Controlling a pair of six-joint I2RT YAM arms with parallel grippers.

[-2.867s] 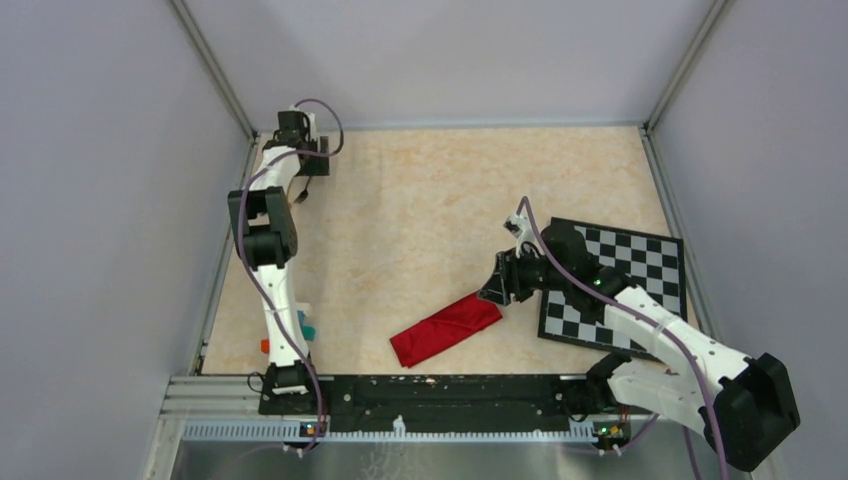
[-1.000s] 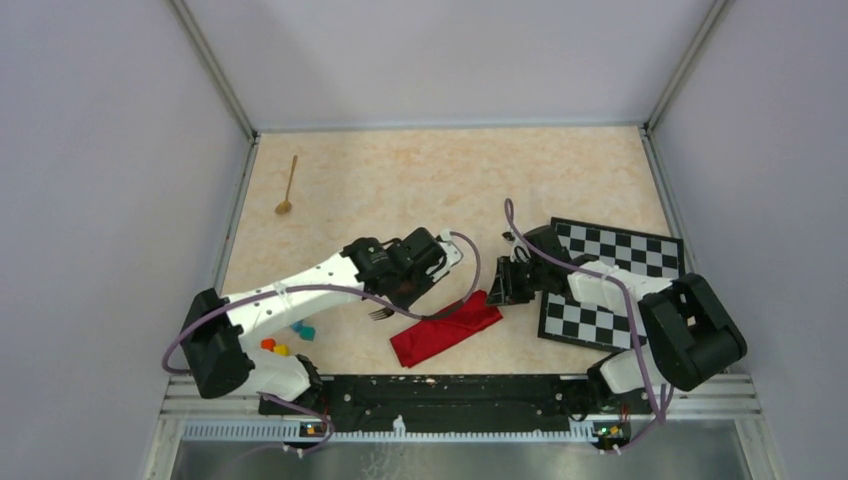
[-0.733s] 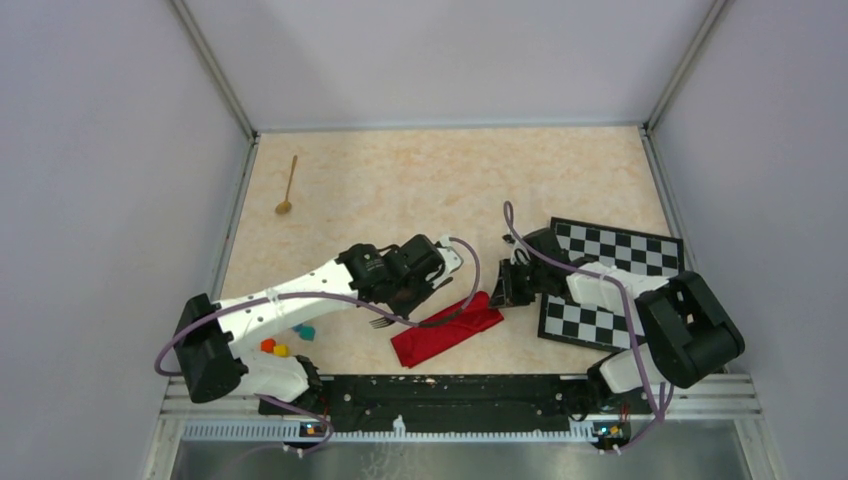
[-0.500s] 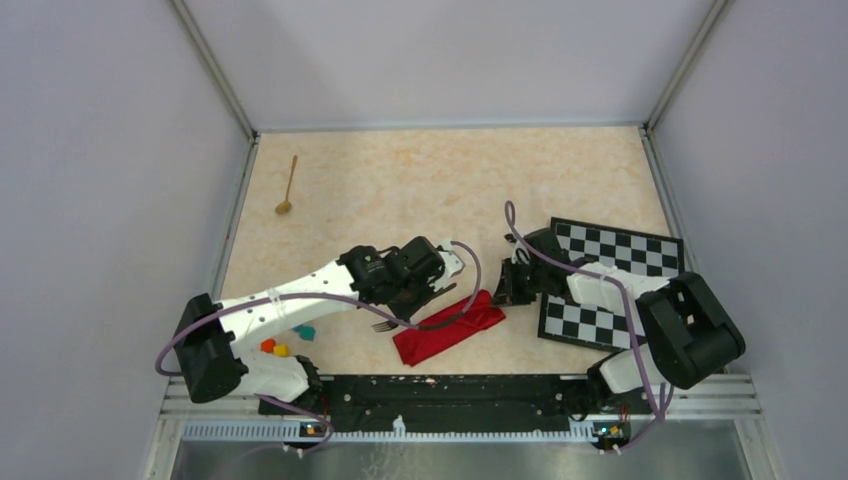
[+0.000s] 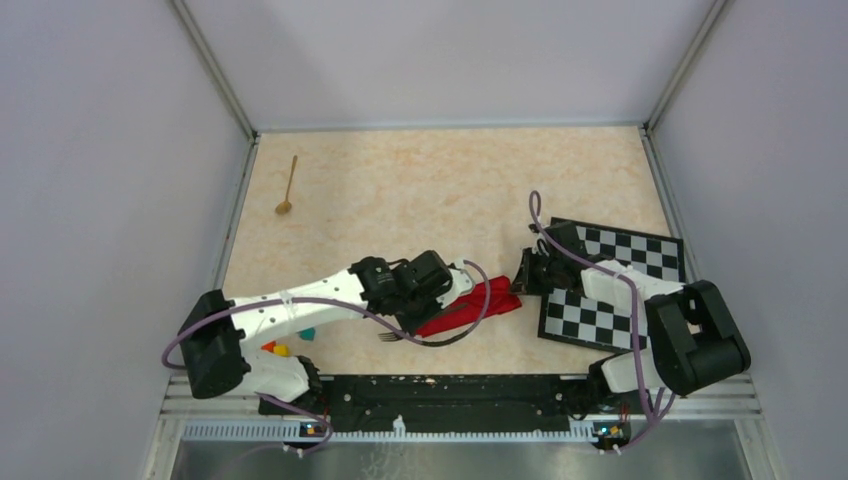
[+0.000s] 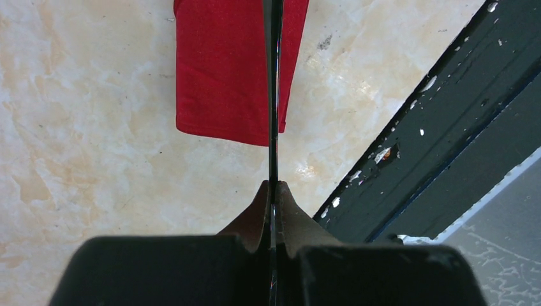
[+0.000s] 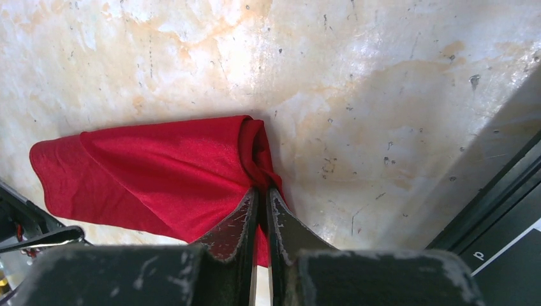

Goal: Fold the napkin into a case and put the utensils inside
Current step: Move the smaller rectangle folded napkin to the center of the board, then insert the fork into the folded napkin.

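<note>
Napkin [image 5: 495, 300] lies on beige marbled table [image 5: 420, 190]; grey walls [image 5: 450, 60].

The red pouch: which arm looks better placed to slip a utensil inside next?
Left. The left pincer is shut on a thin dark utensil lined up over the red pouch, while the right pincer is pinching one end of the pouch.

A small printed letter is legible on the board's dark edge.
</note>
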